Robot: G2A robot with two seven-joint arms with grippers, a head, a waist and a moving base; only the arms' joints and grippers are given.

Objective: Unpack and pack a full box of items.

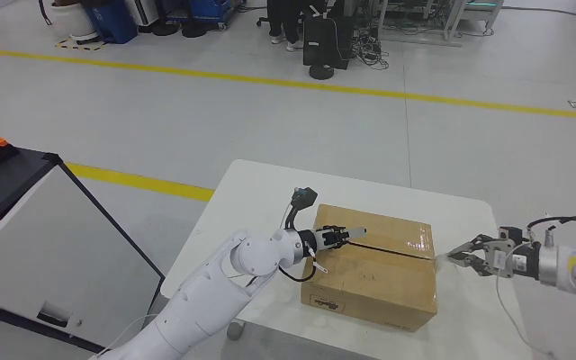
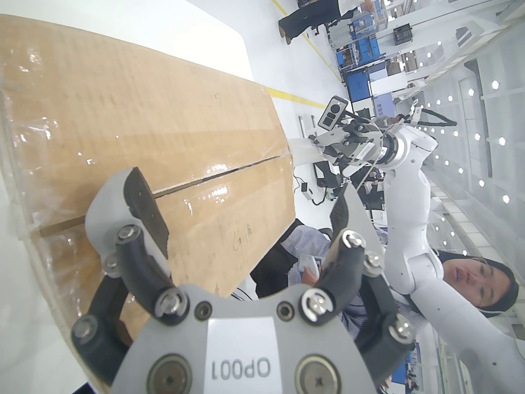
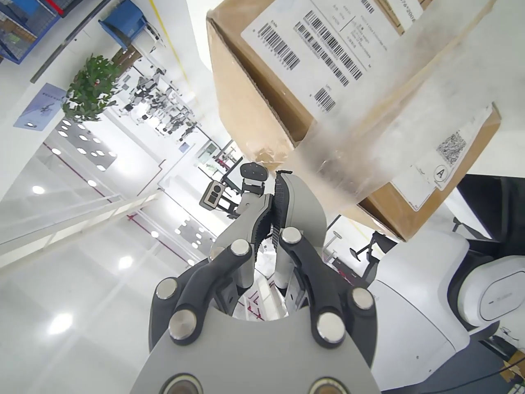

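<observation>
Cardboard box point(image 1: 373, 270), flaps shut, on the white surface point(image 1: 261, 189); I see my left end effector point(image 2: 242, 194) spread open over its top, right end effector point(image 3: 275, 202) clamped on clear tape point(image 3: 348, 157).

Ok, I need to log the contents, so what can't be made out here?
- Items inside: closed flaps of the cardboard box hide them, every view.
- Tape strip where the right gripper pinches it: hidden between the fingers, right wrist view.
- Front label: too small, top view.
</observation>
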